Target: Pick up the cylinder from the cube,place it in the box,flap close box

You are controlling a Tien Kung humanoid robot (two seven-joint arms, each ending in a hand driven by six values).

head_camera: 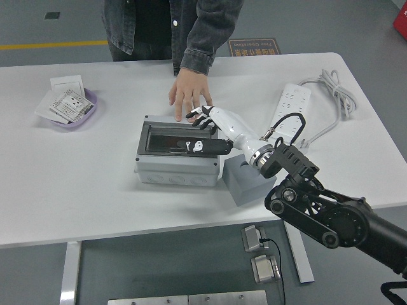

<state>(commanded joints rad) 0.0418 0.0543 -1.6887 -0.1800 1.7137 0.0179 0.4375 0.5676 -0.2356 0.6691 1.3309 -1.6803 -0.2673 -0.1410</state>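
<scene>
Right hand (206, 130) on its side, half closed, over the lid of the box (178, 154), fingers (202, 115) curled at the far rim, thumb lying across the clear flap, grasping nothing. Pressing down, by the look of it, with the flap lying flat on the frame. No cylinder visible anywhere; presumably inside, under the dark lid, though not possible to confirm. Just beside the box toward the table's right edge, the grey cube (245, 178), its top hidden under the wrist. Person's hand (188, 94) planted just beyond the box on the far side, fingertips close to the robot's fingers, perhaps bracing the housing. Further out: power strip (289, 108) and coiled cable toward the far right corner, purple dish (71, 108) of cards near the far left corner. Left arm out of view

Risks, as judgement: uneven pressure at the right end could leave the flap unlatched on the left; a push with sideways drift could slide the box toward the left edge; pinching the person's fingertips likely if the palm creeps farther back
</scene>
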